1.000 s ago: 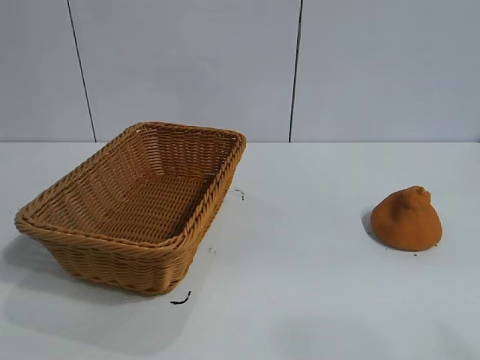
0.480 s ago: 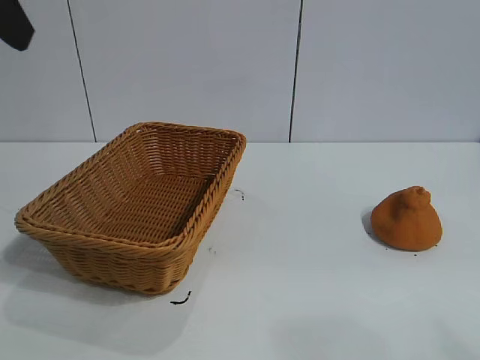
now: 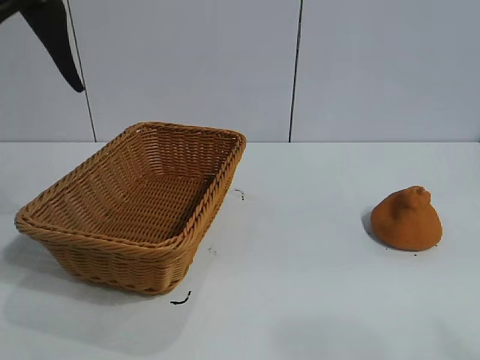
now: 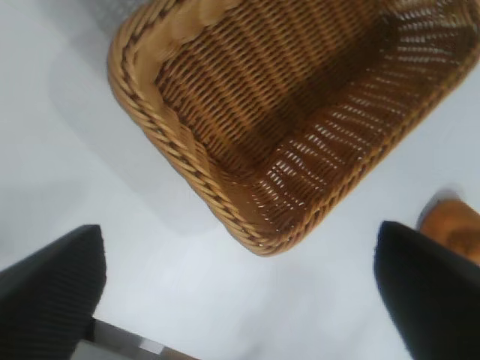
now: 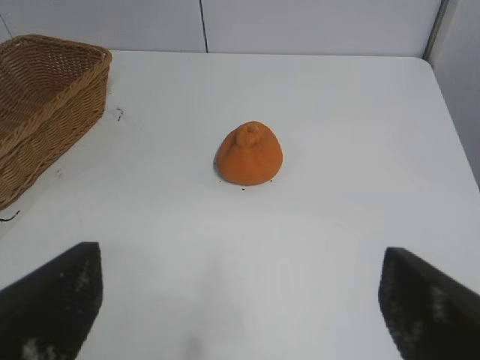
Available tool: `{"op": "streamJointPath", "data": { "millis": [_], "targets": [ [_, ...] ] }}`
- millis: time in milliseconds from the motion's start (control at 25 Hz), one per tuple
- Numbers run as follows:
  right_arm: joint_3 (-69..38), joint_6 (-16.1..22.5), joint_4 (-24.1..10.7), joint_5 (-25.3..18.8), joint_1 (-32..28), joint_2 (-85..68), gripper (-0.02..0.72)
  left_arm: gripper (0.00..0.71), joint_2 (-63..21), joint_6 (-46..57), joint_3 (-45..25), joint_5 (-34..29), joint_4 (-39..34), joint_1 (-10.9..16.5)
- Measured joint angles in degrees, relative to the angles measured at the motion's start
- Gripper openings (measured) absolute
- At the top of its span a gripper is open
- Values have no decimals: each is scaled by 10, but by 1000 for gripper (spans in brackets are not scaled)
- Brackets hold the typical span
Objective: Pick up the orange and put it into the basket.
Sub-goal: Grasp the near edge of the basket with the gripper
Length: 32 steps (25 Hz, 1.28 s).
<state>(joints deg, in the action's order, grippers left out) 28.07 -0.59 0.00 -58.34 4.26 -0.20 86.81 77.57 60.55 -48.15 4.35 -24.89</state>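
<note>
The orange [image 3: 406,218] is a dull-orange pear-like lump that sits on the white table at the right; it also shows in the right wrist view [image 5: 250,154] and at the edge of the left wrist view [image 4: 454,226]. The basket [image 3: 135,202], tan woven wicker, stands at the left and is empty; it also shows in the left wrist view [image 4: 285,112] and in the right wrist view [image 5: 45,105]. My left gripper [image 4: 240,292] is open and empty, high above the basket's left end, and one black finger [image 3: 56,37] shows at the top left. My right gripper [image 5: 240,300] is open and empty, well short of the orange.
The white table [image 3: 300,300] stretches between the basket and the orange. Small black marks [image 3: 180,301] lie on it beside the basket. A grey panelled wall [image 3: 300,67] stands behind the table.
The left gripper's black finger has come into view at the top left and moved down and to the right. The orange and the basket have not moved.
</note>
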Motion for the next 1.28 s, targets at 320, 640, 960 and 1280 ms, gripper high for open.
{"op": "streamJointPath", "data": {
  "millis": [320,640,960,1280],
  "targets": [
    [0,0,0,0,0,0,694,697,100,82,0,26,0,0],
    [0,0,0,0,0,0,694,697,181,91,0,49,9,0],
    [0,0,0,0,0,0,694,687,211,69,0,103,38,0],
    [0,0,0,0,0,0,694,299,211,88,0,97,40,0]
  ]
}}
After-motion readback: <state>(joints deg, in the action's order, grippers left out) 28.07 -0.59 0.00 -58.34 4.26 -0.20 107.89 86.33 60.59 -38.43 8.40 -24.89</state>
